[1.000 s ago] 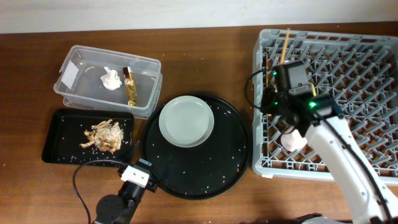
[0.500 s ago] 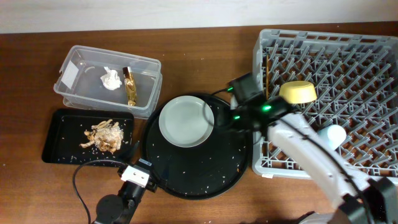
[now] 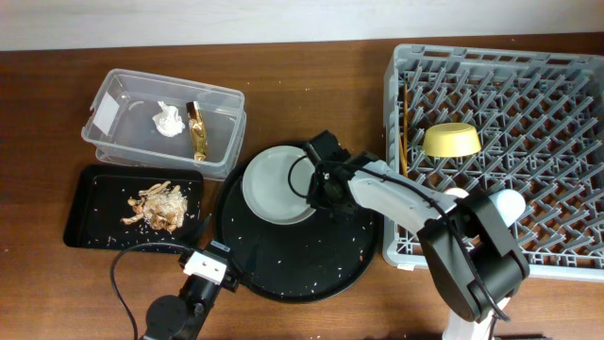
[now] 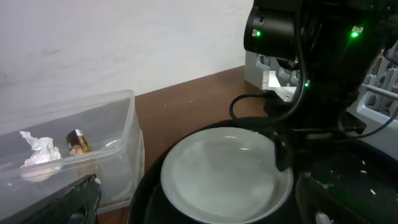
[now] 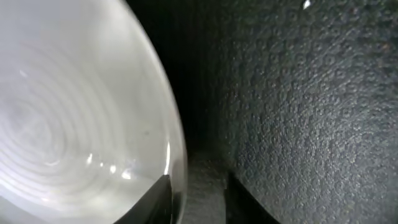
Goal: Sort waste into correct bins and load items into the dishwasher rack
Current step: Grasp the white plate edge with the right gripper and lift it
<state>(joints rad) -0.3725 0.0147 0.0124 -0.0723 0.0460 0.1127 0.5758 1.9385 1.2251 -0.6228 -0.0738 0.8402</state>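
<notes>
Plate (image 3: 276, 185) sits flat in the upper left part of the round black tray (image 3: 302, 264), on the counter (image 3: 311, 85). Your right jaws are at its right rim. The right wrist view shows that rim (image 5: 177, 149) right at the fingers, with textured tray beside it. I cannot tell if they are clamped on it or only straddling it. In the left wrist view one dark finger (image 4: 283, 155) hangs over the plate's edge.

Your right arm (image 3: 406, 198) lies across the tray between plate and rack (image 3: 538, 85), and its cable loops over the plate's right side. The rack's left wall is just beside the tray's right edge. In the rack: yellow bowl (image 3: 451, 141) upside down, chopsticks (image 3: 404, 132) along the left side.

Clear tub (image 3: 118, 142) is up left, holding the tissue (image 3: 168, 121) and wrapper (image 3: 197, 130). The shallow black tray (image 3: 85, 203) below it holds the food scraps (image 3: 159, 206).

Left jaws are spread wide and hold nothing, parked well above the counter at the tray's near left edge.

Versus half a second ago, the right jaws have moved left from the tray's upper right edge to the plate rim. A second ago they were over the rack. Plate, bowl, tub and scraps have not moved since half a second ago.
</notes>
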